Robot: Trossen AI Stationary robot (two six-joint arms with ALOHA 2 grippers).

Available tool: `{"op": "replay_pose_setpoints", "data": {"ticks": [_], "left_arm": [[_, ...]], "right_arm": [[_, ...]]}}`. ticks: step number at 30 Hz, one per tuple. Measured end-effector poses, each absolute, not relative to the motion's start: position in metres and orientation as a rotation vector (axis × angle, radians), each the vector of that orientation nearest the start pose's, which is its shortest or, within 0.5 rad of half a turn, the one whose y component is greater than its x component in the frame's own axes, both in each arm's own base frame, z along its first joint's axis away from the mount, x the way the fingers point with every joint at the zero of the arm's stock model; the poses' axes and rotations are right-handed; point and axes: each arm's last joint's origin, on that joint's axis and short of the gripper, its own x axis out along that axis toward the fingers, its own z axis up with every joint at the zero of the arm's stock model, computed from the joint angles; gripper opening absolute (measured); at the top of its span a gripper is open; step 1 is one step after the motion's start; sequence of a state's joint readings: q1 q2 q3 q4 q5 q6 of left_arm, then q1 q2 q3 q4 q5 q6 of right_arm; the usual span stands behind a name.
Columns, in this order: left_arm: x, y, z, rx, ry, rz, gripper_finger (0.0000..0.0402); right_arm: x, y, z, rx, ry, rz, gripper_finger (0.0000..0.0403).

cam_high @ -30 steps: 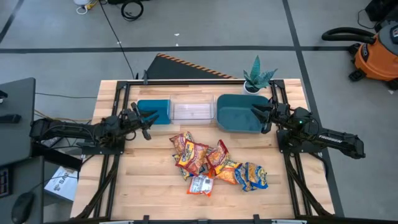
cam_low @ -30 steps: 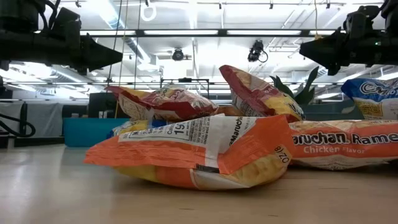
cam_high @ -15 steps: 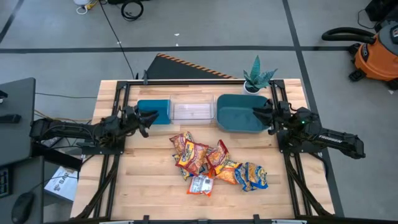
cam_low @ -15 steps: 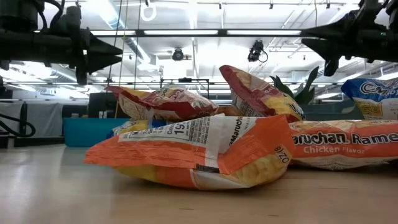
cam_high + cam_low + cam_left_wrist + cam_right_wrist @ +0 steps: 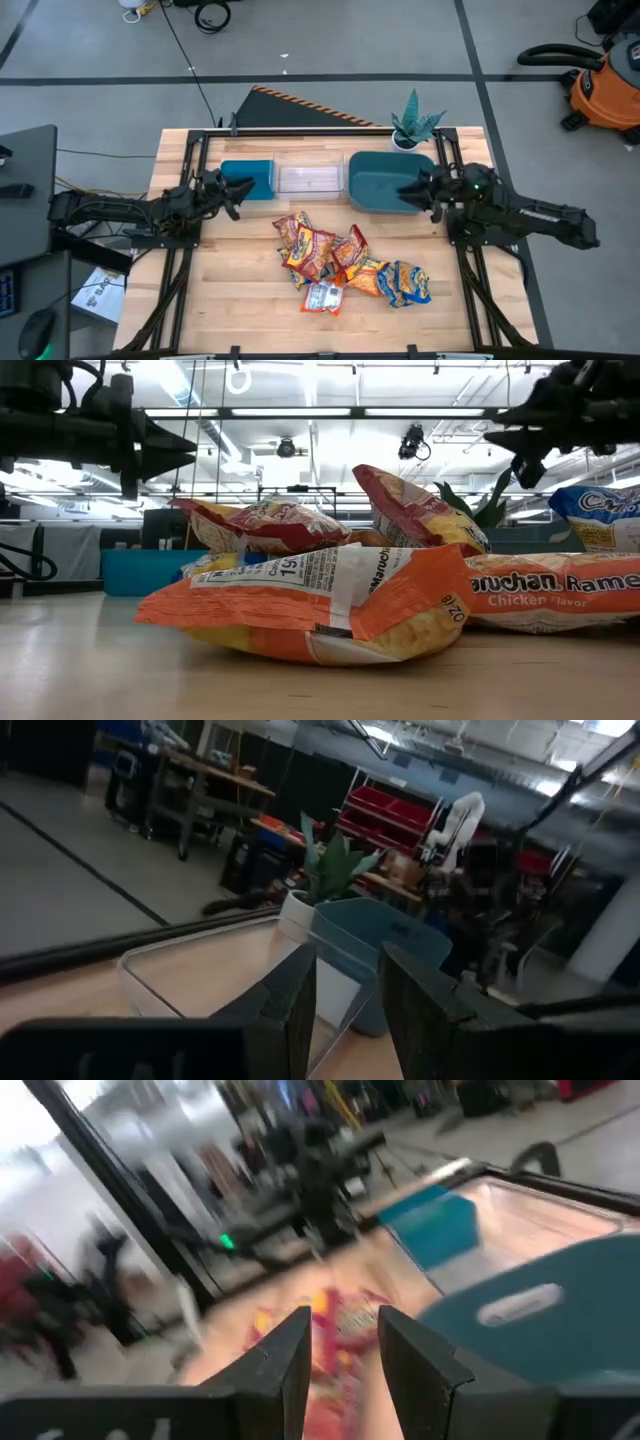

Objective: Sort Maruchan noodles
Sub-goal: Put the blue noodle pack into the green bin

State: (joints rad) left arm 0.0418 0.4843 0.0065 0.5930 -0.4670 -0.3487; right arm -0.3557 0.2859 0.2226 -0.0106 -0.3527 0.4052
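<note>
The Maruchan noodle packets point(image 5: 340, 262) lie in a loose pile on the wooden table's middle, red-orange, orange and yellow-and-blue point(image 5: 405, 283), with a silvery-white one point(image 5: 322, 297) at the near side. In the low view the pile point(image 5: 310, 600) rests on the tabletop, packets lapping over each other. My left gripper point(image 5: 240, 190) hovers by the small teal bin, slightly open and empty. My right gripper point(image 5: 405, 190) hovers over the large teal bin's near rim, slightly open and empty, pointing toward the pile point(image 5: 335, 1315).
Along the far side stand a small teal bin point(image 5: 247, 180), a clear bin point(image 5: 310, 178) and a large teal bin point(image 5: 385, 182). A potted plant point(image 5: 415, 122) stands at the far right corner. Bare wood lies left and right of the pile.
My right gripper has rolled about its axis and swung a little toward the table's left and near side, still over the large teal bin. My left gripper has rolled about its axis in place. The packets have not moved.
</note>
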Motion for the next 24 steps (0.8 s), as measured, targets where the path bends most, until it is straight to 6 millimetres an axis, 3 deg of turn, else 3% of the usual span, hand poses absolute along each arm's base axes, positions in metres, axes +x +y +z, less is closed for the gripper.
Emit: {"op": "replay_pose_setpoints", "data": {"ticks": [9, 16, 24], "left_arm": [[0.124, 0.018, 0.178, -0.345, -0.195, 0.485, 0.0115], [0.124, 0.018, 0.178, -0.345, -0.195, 0.485, 0.0115], [0.124, 0.018, 0.178, -0.345, -0.194, 0.485, 0.0115]], "right_arm": [[0.138, -0.019, 0.227, 0.392, 0.446, 0.151, 0.0124], [0.160, 0.018, 0.232, 0.292, 0.691, 0.175, 0.0124], [0.187, 0.064, 0.240, 0.161, 0.789, 0.227, 0.0135]]}}
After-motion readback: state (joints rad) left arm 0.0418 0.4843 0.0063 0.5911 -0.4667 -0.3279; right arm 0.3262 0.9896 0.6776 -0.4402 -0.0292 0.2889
